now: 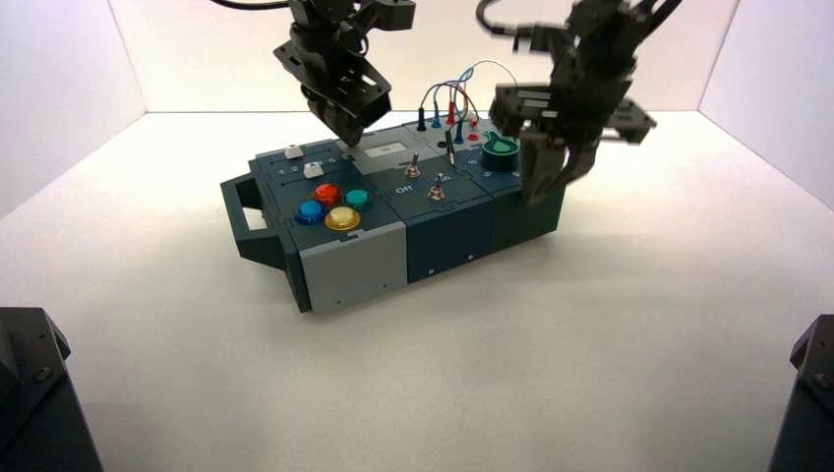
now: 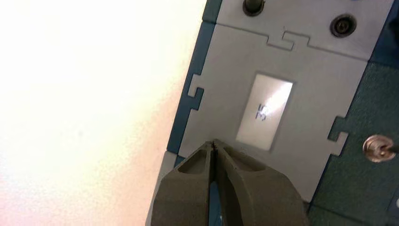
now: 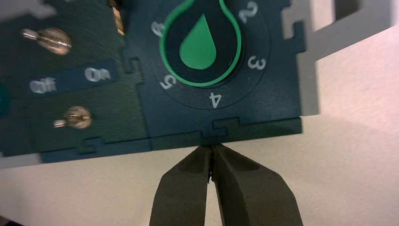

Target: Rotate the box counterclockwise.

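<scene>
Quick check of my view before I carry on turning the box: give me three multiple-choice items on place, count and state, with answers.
1. Where is the right tool?
A) By the coloured buttons
B) By the knob's long side of the box
C) At the left end handle

2. How many round coloured buttons are there?
A) Two
B) Six
C) Four

3. How are the left tool's fingers?
A) Shut
B) Wide open
C) Around a wire

1 B: it shows beside the green knob.
2 C: red, blue, green, yellow sit clustered.
3 A: their tips meet.
</scene>
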